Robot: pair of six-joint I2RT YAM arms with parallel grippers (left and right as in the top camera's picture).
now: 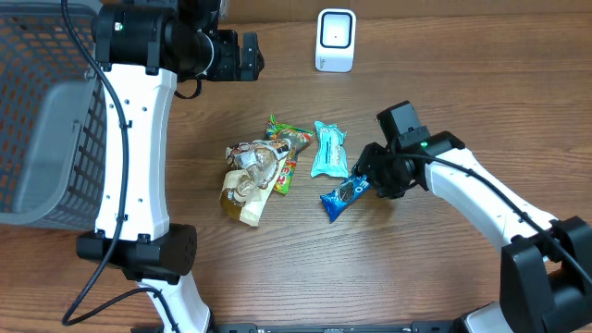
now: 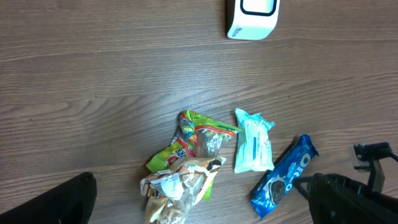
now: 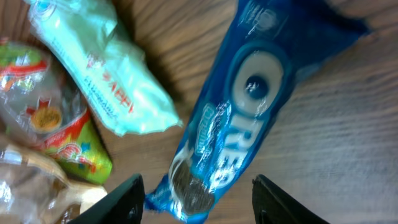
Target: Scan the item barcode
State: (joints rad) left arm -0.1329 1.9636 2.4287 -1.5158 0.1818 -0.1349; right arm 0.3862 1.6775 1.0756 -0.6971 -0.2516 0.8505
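Left gripper [image 1: 248, 55] hangs at the table's 11 o'clock, jaws spread wide, nothing between them. Centre table, the snack pile: a tan packet [image 1: 245, 190], a green packet [image 1: 289, 148] at its 1 o'clock, a mint packet [image 1: 330, 148] further right.

Here's the one that matters: the blue Oreo packet [image 3: 249, 112] lies flat on the wood at the pile's 4 o'clock, just beside the mint one, slanting from 8 to 2 o'clock. Right gripper [image 3: 202, 198] sits right over it, fingers apart, one either side of the packet's upper end, pinching nothing.

My read is that this is the pick-up. Close across the narrow width near that end, stay clear of the mint packet at 11 o'clock, and lift clean. Then turn the barcode face, which I can't see from here, towards the white scanner [image 1: 335, 40] at 12 o'clock. The film looks slippery, so pinch firmly.

Containers: one grey mesh basket [image 1: 46, 139] at 9 o'clock, and no packet shows in the part in view.
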